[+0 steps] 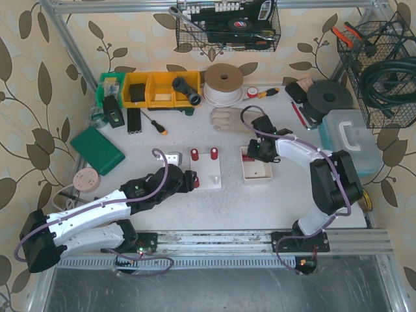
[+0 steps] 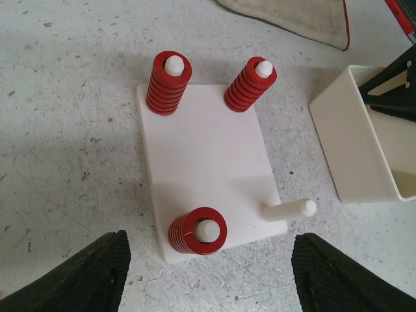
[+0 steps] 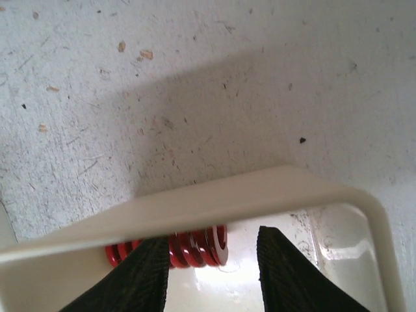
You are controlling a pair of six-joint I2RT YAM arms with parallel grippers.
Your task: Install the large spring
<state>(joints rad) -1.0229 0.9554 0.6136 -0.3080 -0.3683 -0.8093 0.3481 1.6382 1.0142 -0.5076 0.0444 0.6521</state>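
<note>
Top external view: two arms reach over a speckled table [image 1: 260, 201]. The left gripper [image 1: 190, 181] hovers beside the left edge of the white plate [image 1: 209, 170], jaws wide apart and holding nothing. The right gripper [image 1: 258, 149] dips into the cream tray [image 1: 257, 174] just right of the plate. Its fingers [image 3: 140, 276] are parted around the end of a red loose spring [image 3: 195, 247], which lies on the tray floor and is not clamped. Three mounted springs [image 2: 170, 83] sit on the plate's pegs. The fourth peg [image 2: 290, 209], near-right, stands bare.
</note>
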